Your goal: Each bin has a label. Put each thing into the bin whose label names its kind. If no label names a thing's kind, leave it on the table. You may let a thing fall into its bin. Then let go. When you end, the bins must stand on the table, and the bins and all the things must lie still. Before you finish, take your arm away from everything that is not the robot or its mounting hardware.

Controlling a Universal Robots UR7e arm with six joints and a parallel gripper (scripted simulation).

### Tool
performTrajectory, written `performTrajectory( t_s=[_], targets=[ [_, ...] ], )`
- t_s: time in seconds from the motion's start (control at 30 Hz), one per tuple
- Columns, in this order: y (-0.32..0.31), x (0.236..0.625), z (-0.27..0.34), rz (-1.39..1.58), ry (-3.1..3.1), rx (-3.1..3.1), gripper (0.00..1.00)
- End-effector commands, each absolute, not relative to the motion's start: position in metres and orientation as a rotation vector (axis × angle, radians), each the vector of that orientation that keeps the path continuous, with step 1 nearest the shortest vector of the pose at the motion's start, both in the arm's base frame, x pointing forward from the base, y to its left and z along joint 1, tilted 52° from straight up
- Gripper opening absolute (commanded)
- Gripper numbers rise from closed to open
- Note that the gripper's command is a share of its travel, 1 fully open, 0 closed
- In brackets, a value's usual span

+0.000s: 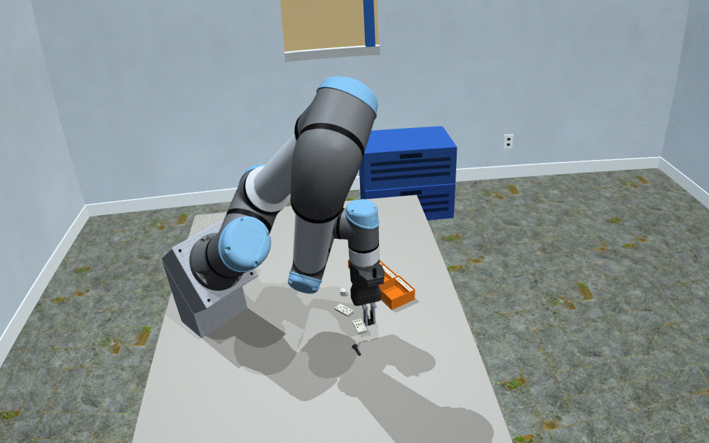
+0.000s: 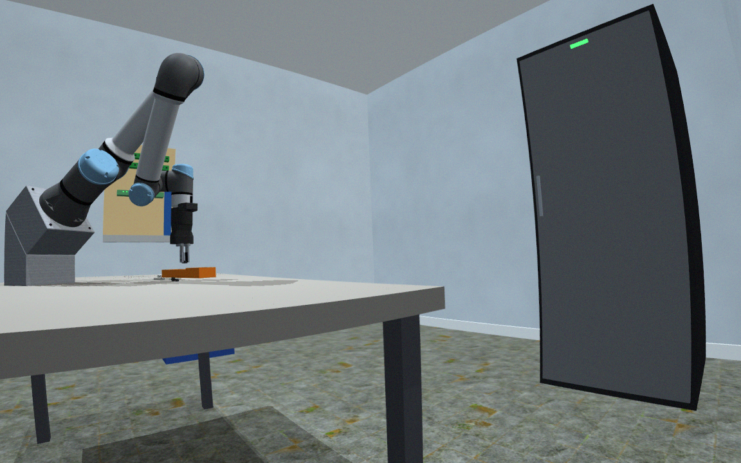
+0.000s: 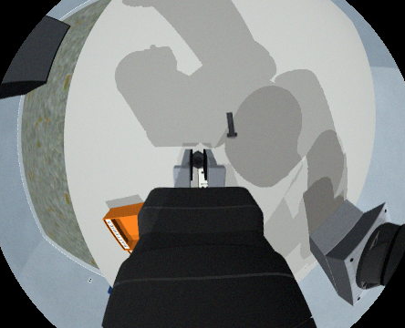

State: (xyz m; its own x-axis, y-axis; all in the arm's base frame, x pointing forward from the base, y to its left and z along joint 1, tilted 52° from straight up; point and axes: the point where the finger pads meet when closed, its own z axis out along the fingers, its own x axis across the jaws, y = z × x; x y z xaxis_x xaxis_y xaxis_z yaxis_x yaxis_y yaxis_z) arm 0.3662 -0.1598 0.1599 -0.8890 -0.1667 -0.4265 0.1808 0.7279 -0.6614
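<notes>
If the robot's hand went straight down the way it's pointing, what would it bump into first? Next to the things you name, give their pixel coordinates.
Probably the pale grey table top (image 1: 208,407) (image 2: 304,305) (image 3: 303,41), touched first by the black six-sided piece (image 3: 198,159) in the hand (image 1: 369,322) (image 2: 184,262) (image 3: 198,158). A white spotted domino (image 1: 359,326) (image 3: 202,179) looks very near that path, so I can't be sure.

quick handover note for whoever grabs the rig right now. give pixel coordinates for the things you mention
Gripper (image 1: 369,321) (image 2: 184,261) (image 3: 198,158): shut on a dark hexagonal metal piece (image 1: 370,320) (image 3: 198,158), above the table.
On the table: black headed bolt (image 1: 356,349) (image 2: 174,280) (image 3: 231,125), two white dotted dominoes, small white die (image 1: 343,292), orange open bins (image 1: 400,300) (image 2: 200,272) (image 3: 125,211).
Done: piece gripped and lifted.
Left: read the labels (one says BATTERIES, the rest I can't read), bin the held piece if its kind is named, sort the others or leave unmatched ones, release, withdraw the arm.
</notes>
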Motion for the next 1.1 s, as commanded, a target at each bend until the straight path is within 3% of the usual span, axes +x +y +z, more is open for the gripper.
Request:
performTrajectory(
  t_s=[0.0,1.07],
  targets=[
    [-0.16,0.367,0.161,-1.013,2.463,0.013,0.34],
    [-0.037,0.43,0.073,-1.012,2.462,0.011,0.34]
  ],
)
